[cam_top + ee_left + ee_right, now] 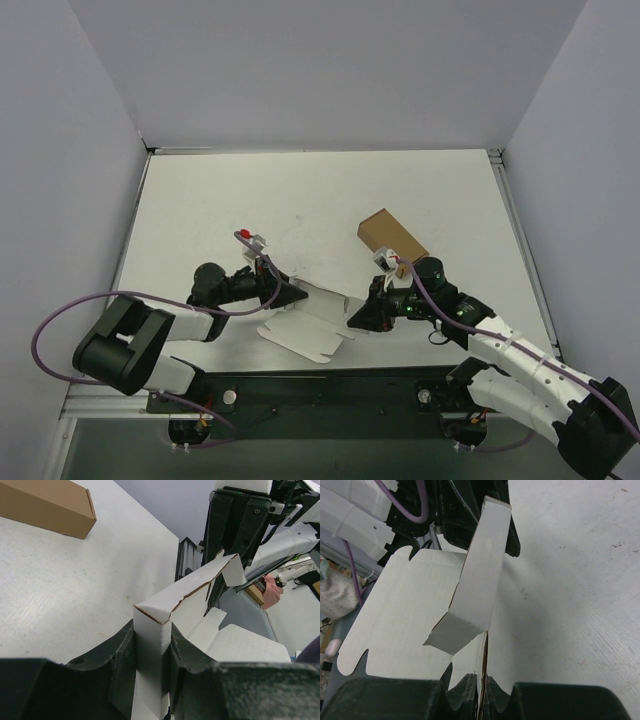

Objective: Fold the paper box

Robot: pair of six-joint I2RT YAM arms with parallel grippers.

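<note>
The white paper box [312,325] lies partly folded near the table's front edge, between my two grippers. My left gripper [292,295] is shut on its left end; in the left wrist view [151,645] the jaws pinch a folded, raised white panel [150,630]. My right gripper [362,315] is shut on its right end; in the right wrist view [482,692] the jaws clamp a thin card edge [483,665]. A long side flap [481,575] stands up between the grippers. The flat notched panel [405,615] spreads toward the table's front edge.
A small closed brown cardboard box [391,236] lies on the table behind the right gripper, also in the left wrist view [47,505]. The black front rail [320,385] with the arm bases runs just below the paper box. White walls enclose the table.
</note>
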